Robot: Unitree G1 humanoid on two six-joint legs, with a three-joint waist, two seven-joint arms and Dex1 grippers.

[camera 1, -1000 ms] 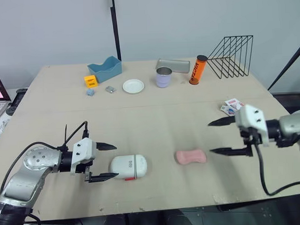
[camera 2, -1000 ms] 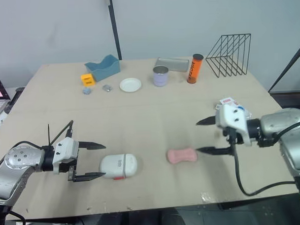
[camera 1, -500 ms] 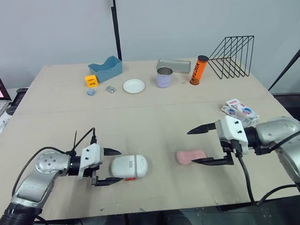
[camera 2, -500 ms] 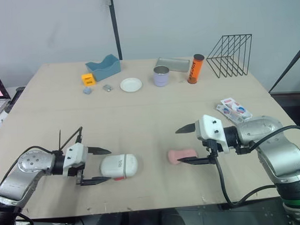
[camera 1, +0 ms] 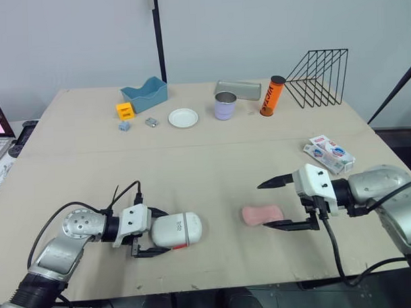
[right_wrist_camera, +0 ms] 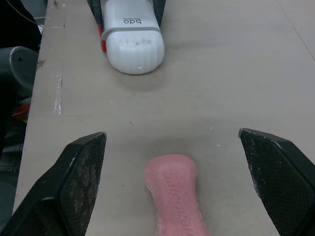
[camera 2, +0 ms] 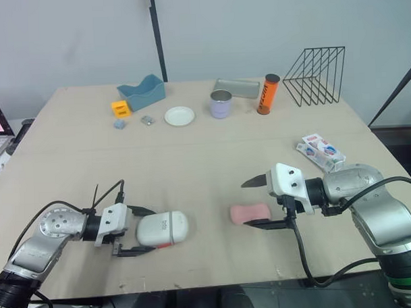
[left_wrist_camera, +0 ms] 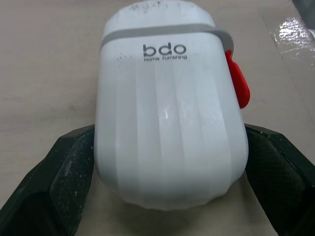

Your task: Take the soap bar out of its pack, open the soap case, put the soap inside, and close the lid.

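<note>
Soap case (camera 1: 176, 230) now between left jaws.

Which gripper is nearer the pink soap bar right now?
Right. The right gripper has its open jaws either side of the soap bar, not touching it. The left gripper is at the soap case, further to the robot's left.

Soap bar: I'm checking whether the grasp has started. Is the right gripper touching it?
Apart. The right wrist view shows bare table between the soap bar and each finger of the open right gripper.
</note>
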